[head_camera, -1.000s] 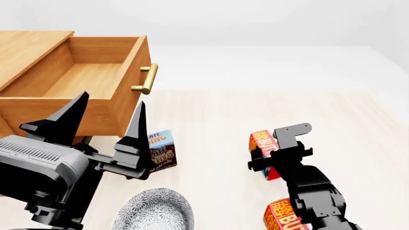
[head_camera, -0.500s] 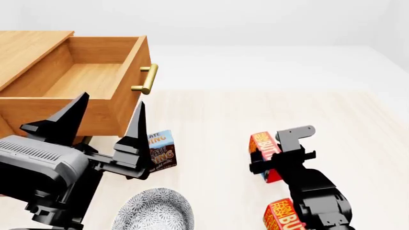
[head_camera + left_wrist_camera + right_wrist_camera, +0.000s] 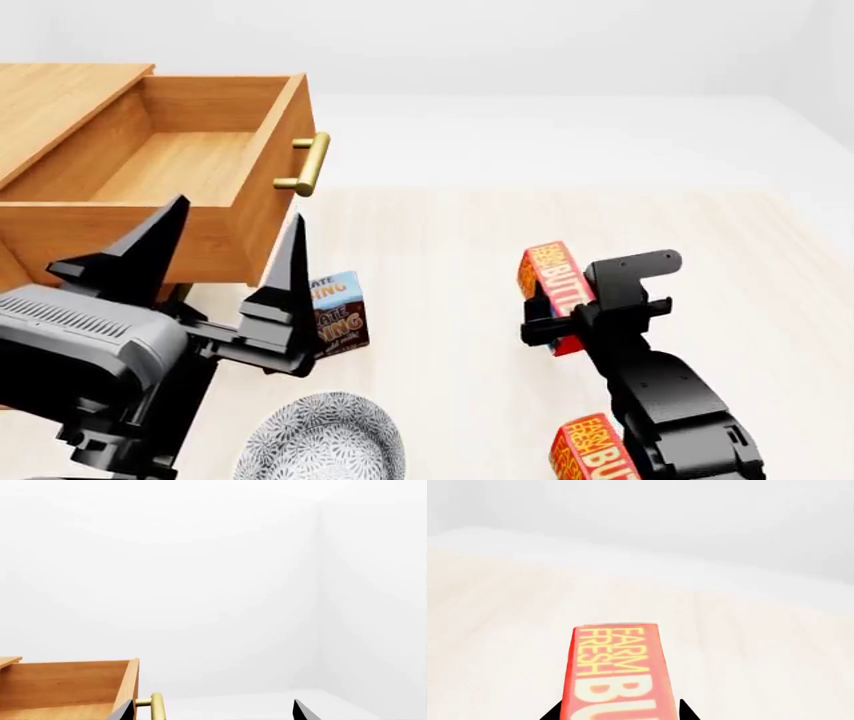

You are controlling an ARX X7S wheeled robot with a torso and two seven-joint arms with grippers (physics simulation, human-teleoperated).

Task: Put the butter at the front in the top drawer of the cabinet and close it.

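At the bottom of the head view a second butter carton [image 3: 591,455] and a patterned plate [image 3: 327,440] lie nearest, beside the left gripper [image 3: 200,262] whose fingers stand wide apart and hold nothing. Mid-frame right, the right gripper [image 3: 583,310] is clamped on the butter [image 3: 553,285], tilted, apparently raised for carrying. Upper left, the top drawer [image 3: 200,165] of the cabinet [image 3: 60,100] stands pulled out, ready to receive it.

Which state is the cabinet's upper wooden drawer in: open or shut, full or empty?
Open and empty: the orange-brown wooden top drawer juts out from the cabinet, its bare floor visible, brass bar handle forward.
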